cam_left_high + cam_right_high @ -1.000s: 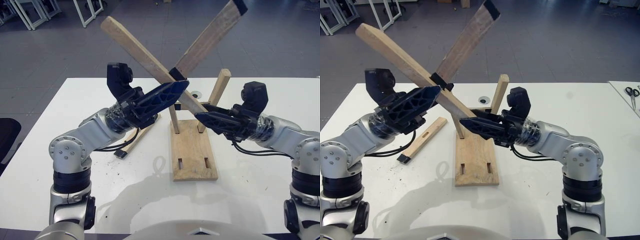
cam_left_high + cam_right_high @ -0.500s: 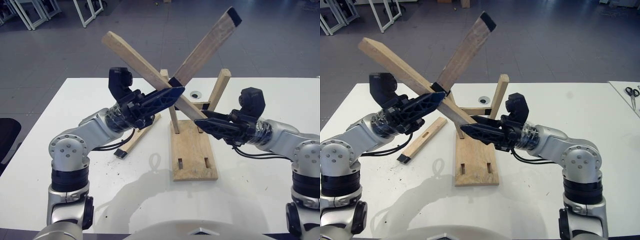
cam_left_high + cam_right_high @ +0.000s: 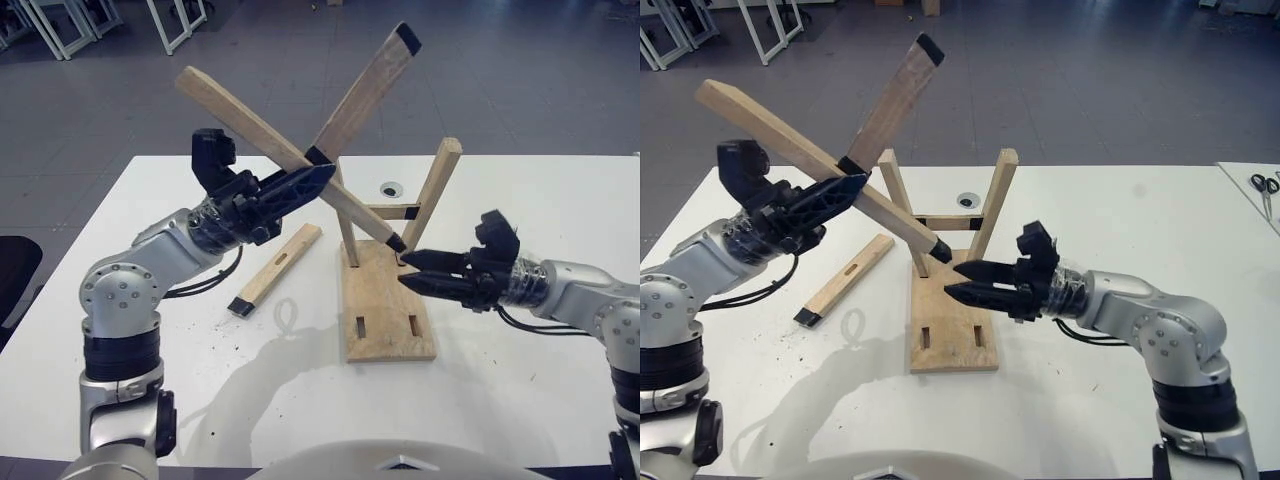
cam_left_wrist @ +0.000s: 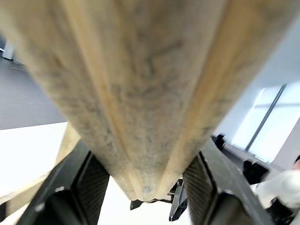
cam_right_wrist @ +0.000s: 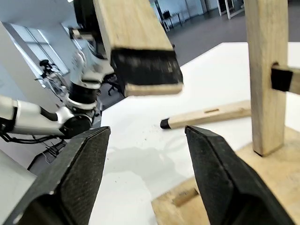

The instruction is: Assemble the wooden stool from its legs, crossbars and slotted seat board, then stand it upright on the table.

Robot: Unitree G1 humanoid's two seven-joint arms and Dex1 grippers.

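Left jaws: the left gripper (image 3: 316,176) is clamped on one leg, close to where a crossbar joins it; in the left wrist view we see wood filling the space between both fingers.
Right jaws: the right gripper (image 3: 407,270) stands about half open and holds nothing, low over the right side of the seat board (image 3: 385,320).
Change, right arm: we record that it has drawn back toward its own side and sunk lower, coming away from the held leg's lower end.
Change, left arm: the held leg has swung toward the robot's left and its black-capped foot (image 3: 396,243) has come down.
Foot, position: near the far end of the board, just beside the base of the right-hand standing leg; whether it touches we cannot tell.
Meaning: we judge that the left arm alone now carries the leg with its crossbar and that seating it is not yet done.
Seat board: pale wood, flat on the table (image 3: 520,400), with its two near slots (image 3: 358,325) unfilled.
Standing legs: two (image 3: 440,185) rise splayed from the far end, joined by a short crossbar (image 3: 395,211) with dark ends.
Leg and crossbar, look: two pale pieces joined in a T, held up off the table, and one has a black top.
Loose bar: a slotted piece (image 3: 275,268) with one black end lies on the table left of the board, apart from it.
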